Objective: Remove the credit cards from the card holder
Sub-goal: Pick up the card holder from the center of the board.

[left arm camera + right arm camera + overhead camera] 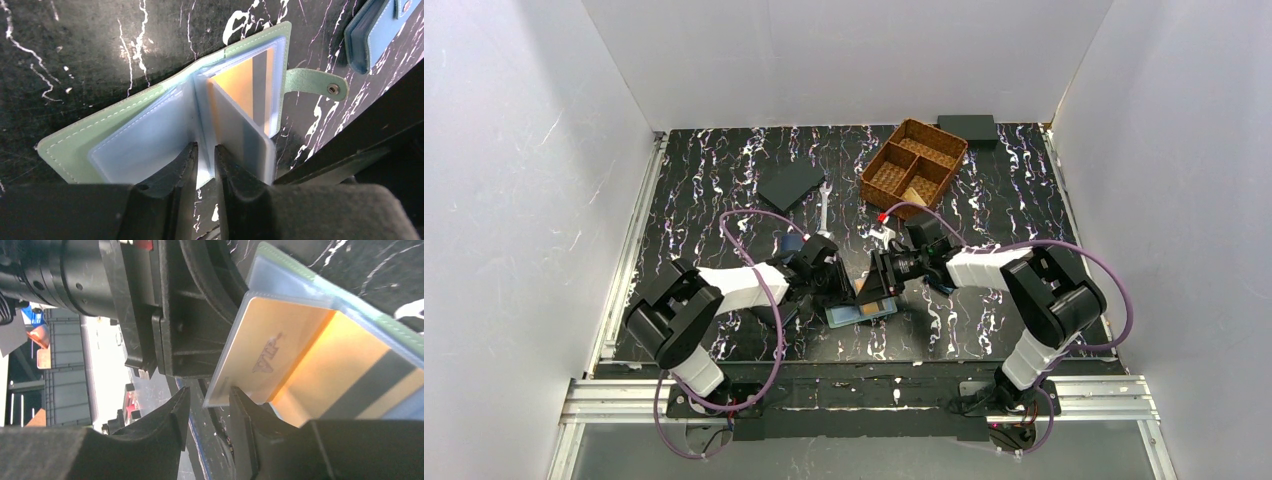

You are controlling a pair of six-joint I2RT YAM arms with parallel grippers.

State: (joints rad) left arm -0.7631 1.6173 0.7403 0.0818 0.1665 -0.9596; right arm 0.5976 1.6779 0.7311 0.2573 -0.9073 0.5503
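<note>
The card holder [100, 135] lies open on the surface [75, 50], between the two arms. The left end effector [205, 150] has its jaws almost together around one clear sleeve at the spine; I cannot tell if it really clamps. The right end effector [210, 392] is open, with the corner of the tan-golden card [280, 355] between its jaws. It should, I think, close on this corner only and pull straight out of the sleeve, while the left one holds the holder down.

Cover of the card holder [100, 132] looks like matt mint leather, stitched round the edge. Inside, the sleeves [145, 150] are glossy clear plastic. The snap [332, 89] is shiny metal, the golden card [270, 350] smooth and glossy, the table [75, 60] scuffed black marble-look.
</note>
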